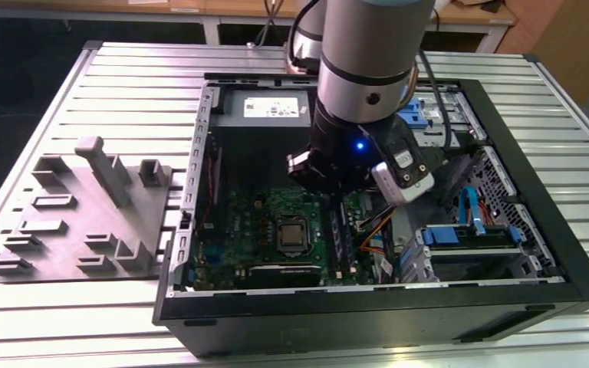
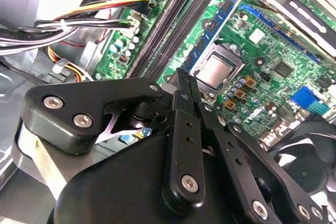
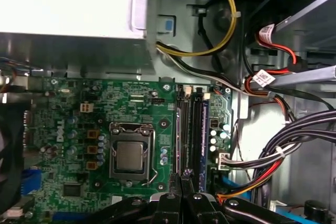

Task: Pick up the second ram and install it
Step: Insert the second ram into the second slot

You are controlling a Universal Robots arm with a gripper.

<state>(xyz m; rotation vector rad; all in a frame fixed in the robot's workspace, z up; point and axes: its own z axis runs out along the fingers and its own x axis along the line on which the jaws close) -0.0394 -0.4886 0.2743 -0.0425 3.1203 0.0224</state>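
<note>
Exterior view: arm (image 1: 366,69) hides mid motherboard (image 1: 258,222) from you, table (image 1: 131,84) clipped at edges | first wrist view: gripper (image 3: 181,179) cut off at pic edge, fan (image 3: 9,150) too.

In the exterior view light falls evenly from above: the desk (image 1: 120,77) ribs shine pale, the case (image 1: 551,230) floor below the arm (image 1: 366,69) lies in soft shadow, and a small blue lamp (image 1: 360,146) glows on the arm. In the second wrist view the hand (image 2: 182,75) is dark with glossy highlights and a little soft. The board (image 2: 262,40) beyond it is bright, and the corner past the cables (image 2: 37,38) is washed out to white. In the first wrist view the power supply (image 3: 68,9) far ahead of the hand glares.
</note>
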